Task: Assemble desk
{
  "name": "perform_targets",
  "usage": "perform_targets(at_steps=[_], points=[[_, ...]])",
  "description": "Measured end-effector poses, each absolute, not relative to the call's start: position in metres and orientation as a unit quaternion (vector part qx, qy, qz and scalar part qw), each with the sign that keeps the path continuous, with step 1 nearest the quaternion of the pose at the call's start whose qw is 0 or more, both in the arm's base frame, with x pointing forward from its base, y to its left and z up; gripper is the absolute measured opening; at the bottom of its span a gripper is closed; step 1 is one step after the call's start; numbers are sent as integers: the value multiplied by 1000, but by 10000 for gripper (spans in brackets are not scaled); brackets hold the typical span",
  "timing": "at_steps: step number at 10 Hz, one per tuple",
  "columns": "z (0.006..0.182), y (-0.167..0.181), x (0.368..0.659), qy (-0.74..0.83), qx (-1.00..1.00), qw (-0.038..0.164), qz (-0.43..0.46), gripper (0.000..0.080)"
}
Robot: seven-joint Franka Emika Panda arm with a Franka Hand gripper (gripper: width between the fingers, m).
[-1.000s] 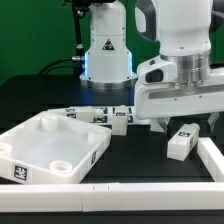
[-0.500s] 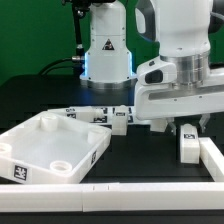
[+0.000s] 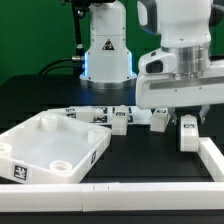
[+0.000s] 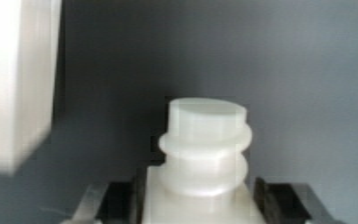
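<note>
The desk top (image 3: 50, 150) is a white rimmed tray with round corner sockets; it lies at the exterior view's left front. My gripper (image 3: 187, 122) is shut on one white tagged leg (image 3: 187, 137) and holds it roughly level just above the table at the exterior view's right. In the wrist view the leg (image 4: 202, 150) sits between my fingers (image 4: 114, 200), its round peg end pointing away from the gripper (image 4: 197, 202). Three more legs (image 3: 125, 119) lie in a row behind the desk top.
A white border rail (image 3: 212, 160) runs along the exterior view's right and front edges, close beside the held leg; it also shows in the wrist view (image 4: 16, 80). The robot base (image 3: 107, 50) stands at the back.
The gripper has risen and shifted slightly right with the leg. The leg has gone from lying askew on the table to being held level and straight.
</note>
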State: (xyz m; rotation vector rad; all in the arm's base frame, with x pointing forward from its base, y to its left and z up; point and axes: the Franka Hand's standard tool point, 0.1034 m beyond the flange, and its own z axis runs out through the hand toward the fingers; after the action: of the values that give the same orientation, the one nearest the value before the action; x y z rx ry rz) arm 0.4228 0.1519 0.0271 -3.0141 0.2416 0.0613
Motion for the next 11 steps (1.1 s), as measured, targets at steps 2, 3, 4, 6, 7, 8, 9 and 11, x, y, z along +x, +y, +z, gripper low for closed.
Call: perform_targets(at_steps=[2,3,4,6,7,8,9,11], points=[[31,181,401,70,-996,59,1,291],[30,179,401,61,-996,59,2,291],[29,177,402,67,-996,59,3,291],[26,183,388,91,-994,59,12,291],[21,182,375,97,-994,58,15,291],[15,178,359,105,-993,55,19,291],[11,179,348,101,-993,54,23,291],[10,180,349,94,-994,54,22,291]])
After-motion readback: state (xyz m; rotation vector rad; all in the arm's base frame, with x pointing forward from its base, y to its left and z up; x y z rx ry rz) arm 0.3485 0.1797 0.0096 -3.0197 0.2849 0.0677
